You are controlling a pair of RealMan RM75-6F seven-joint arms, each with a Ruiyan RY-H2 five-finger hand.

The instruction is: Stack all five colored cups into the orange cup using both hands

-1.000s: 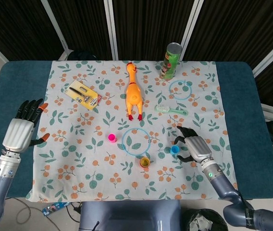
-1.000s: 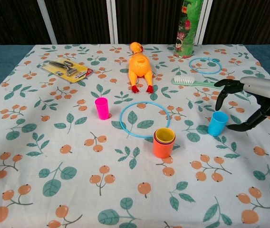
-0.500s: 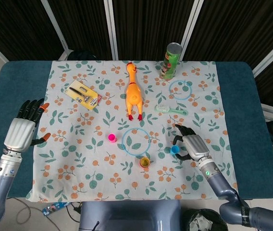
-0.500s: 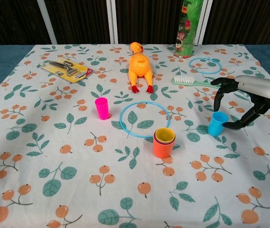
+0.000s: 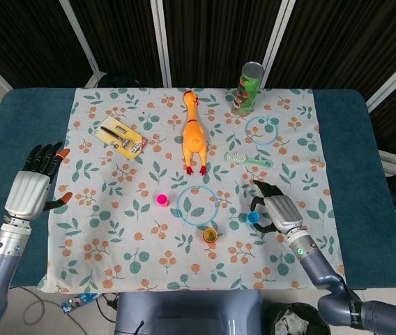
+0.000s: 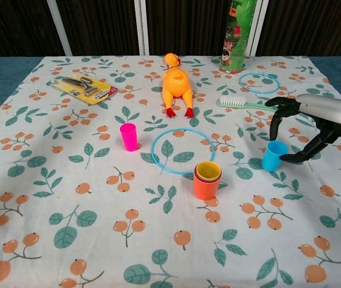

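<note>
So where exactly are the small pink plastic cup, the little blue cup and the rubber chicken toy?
Small pink plastic cup (image 6: 129,136), chest view, its side wall.
Little blue plastic cup (image 6: 273,156), chest view, its side wall.
Orange rubber chicken toy (image 5: 193,135), head view, its body.

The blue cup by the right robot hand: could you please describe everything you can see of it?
The blue cup is a small, plain, plastic-looking tumbler, upright and open-topped, standing on the floral tablecloth right of the orange cup. The right robot hand curls around it from the right; whether the fingers actually touch it is unclear.
</note>
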